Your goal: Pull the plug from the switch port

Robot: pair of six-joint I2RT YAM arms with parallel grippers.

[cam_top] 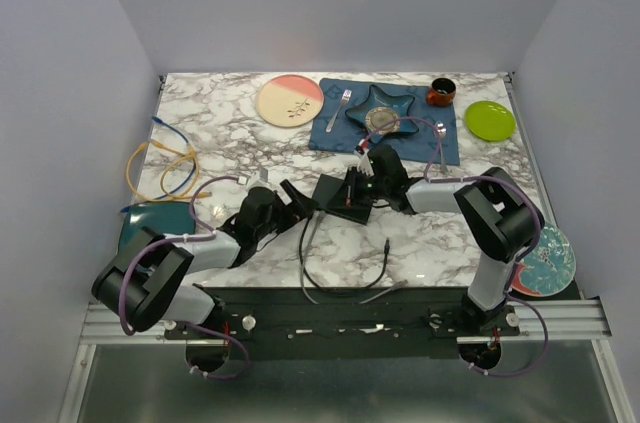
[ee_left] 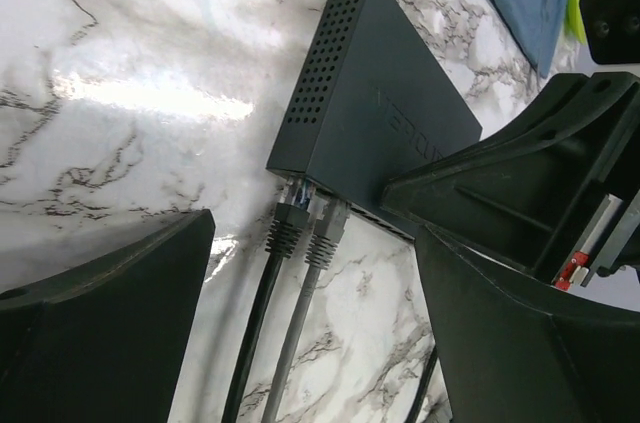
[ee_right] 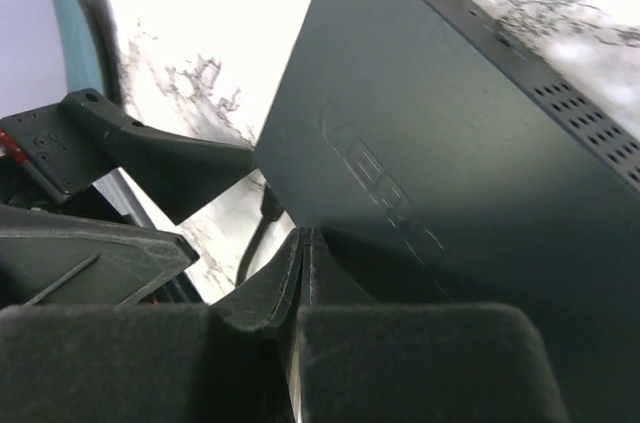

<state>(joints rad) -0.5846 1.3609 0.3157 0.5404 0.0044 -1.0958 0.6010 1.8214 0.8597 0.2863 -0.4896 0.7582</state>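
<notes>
Even brightness — glare on marble (ee_left: 140,93)

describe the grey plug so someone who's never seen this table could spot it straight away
On the marble table, find the flat black switch near the middle. Two cables enter one edge of it side by side. The grey plug is the pale one with a ribbed grey boot and grey cable, while its neighbour, the black plug, has a black boot and cable.
</notes>
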